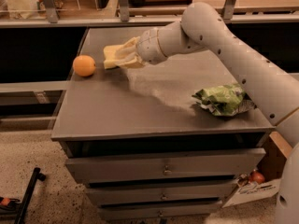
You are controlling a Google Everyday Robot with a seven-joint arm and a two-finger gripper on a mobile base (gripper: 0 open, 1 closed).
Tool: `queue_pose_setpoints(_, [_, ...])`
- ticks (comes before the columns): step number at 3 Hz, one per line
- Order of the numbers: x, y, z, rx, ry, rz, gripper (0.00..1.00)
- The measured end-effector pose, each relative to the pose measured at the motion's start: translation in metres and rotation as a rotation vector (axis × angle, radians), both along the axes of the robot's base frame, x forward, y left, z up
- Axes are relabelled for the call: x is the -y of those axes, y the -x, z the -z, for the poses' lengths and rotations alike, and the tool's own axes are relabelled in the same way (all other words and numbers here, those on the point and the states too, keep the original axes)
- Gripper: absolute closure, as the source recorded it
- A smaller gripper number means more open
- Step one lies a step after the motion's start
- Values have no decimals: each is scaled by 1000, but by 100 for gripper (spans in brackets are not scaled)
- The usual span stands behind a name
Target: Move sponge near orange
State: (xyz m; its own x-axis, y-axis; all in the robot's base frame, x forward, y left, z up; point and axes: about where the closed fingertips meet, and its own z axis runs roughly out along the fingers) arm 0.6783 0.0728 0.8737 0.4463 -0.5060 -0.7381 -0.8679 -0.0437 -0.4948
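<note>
- The white arm's gripper hung over the far left of the grey cabinet top, letting go of a pale yellow soft sponge.
- A small round orange fruit sat just beside the sponge.
- A crinkled green-and-white foil bag lay well apart.

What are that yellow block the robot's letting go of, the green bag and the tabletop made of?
Sponge: looks like soft matte foam, pale yellow, being let go by the gripper, just right of the orange. Bag: crinkled glossy foil or plastic, judging by its wrinkles and shine. Tabletop: smooth grey with a dull sheen; painted metal or laminate, cannot tell which.
</note>
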Motion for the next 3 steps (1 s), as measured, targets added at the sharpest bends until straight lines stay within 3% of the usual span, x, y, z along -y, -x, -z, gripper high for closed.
queue_pose_setpoints(1, [-4, 4, -4, 4, -5, -8, 12])
queue_pose_setpoints(2, [-6, 5, -2, 2, -4, -12, 0])
queue_pose_setpoints(3, [-6, 5, -2, 2, -4, -12, 0])
